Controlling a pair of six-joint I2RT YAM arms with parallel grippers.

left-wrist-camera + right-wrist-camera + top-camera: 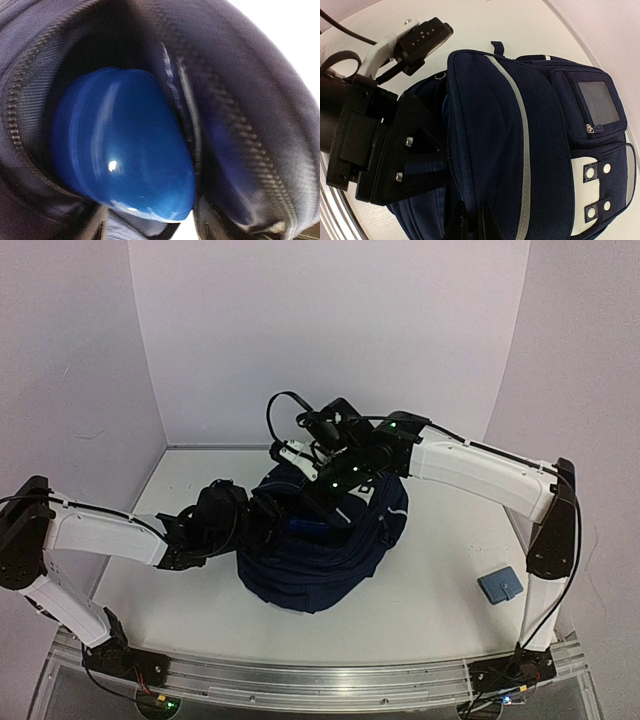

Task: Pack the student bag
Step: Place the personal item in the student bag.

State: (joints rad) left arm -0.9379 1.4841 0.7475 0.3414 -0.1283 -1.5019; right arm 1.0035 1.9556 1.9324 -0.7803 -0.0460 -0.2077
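The navy student bag (330,560) lies in the middle of the table, its white stripe and dotted white patch clear in the right wrist view (540,150). My left gripper (285,515) reaches into its open main compartment. In the left wrist view a glossy blue rounded object (125,150) fills the space between my fingers (150,227), with bag lining and zipper (240,100) all around; the fingertips are mostly hidden. My right gripper (325,502) is shut on the zippered flap edge (475,222) and holds the opening apart.
A small blue pouch (500,586) lies on the table at the right, near the right arm's base. The left arm's black wrist (380,145) sits close against the bag's opening beside my right fingers.
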